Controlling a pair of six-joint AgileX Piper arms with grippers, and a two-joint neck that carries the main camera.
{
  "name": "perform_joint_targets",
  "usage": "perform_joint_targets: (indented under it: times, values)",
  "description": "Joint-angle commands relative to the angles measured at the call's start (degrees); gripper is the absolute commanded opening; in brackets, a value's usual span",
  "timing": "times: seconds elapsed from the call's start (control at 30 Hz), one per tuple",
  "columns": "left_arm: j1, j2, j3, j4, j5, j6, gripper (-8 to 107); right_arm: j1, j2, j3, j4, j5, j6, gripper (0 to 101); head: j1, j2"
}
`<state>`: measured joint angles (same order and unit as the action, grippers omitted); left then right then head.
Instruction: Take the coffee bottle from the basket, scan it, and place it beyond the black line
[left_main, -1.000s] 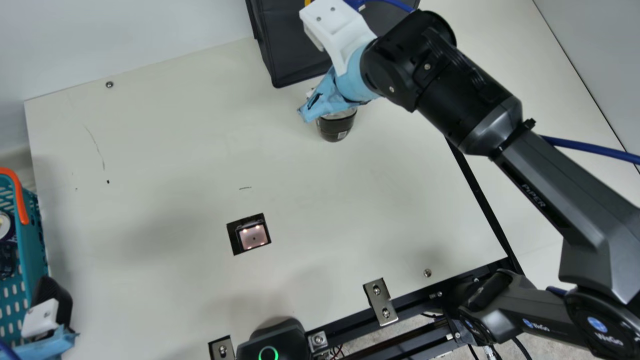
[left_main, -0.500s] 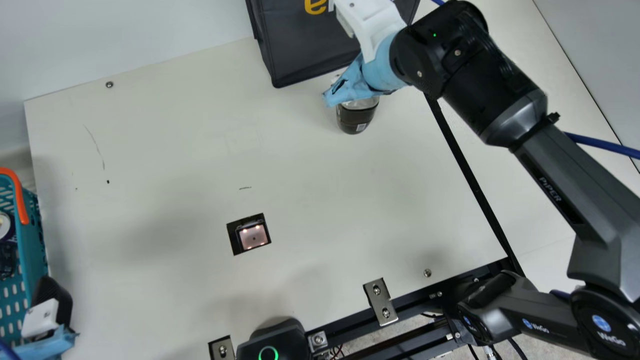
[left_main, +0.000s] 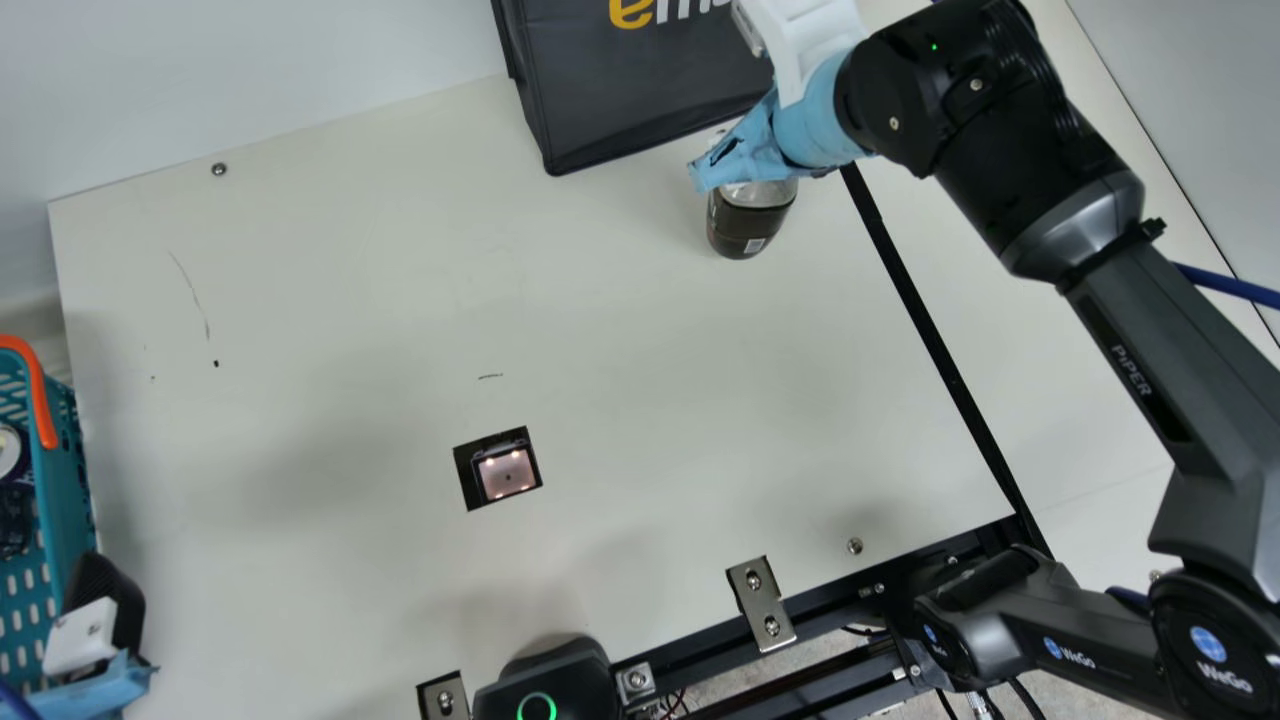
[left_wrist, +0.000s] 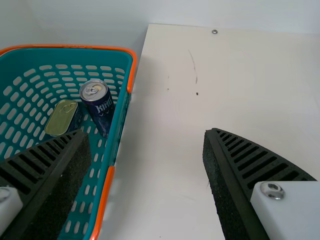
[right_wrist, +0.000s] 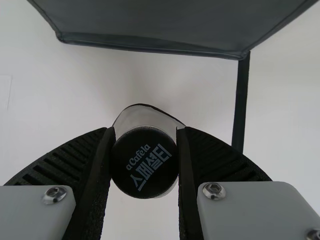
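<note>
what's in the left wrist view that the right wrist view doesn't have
Left wrist view: the teal basket, with a can and a flat tin inside.
Right wrist view: the coffee bottle between the right tool's fingers, a dark bag and the black line.
Both: cream table, black ribbed fingers.

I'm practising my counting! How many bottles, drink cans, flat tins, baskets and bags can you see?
Coffee bottle: 1
Drink can: 1
Flat tin: 1
Basket: 1
Black bag: 1
Total: 5
</note>
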<state>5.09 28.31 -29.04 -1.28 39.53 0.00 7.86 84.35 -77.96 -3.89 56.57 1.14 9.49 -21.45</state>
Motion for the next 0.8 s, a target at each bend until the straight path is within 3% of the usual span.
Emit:
perform_joint_targets:
  times: [0.0, 0.77]
  values:
    - [0.0, 0.0, 0.0, 0.0, 0.0, 0.0, 90, -0.81, -0.01, 0.08, 0.28, -0.27, -0.25, 0, -1.57, -0.13]
    - [0.0, 0.0, 0.0, 0.0, 0.0, 0.0, 90, -11.85, -0.11, 0.54, 2.93, -0.97, -3.67, 0, -1.57, -0.13]
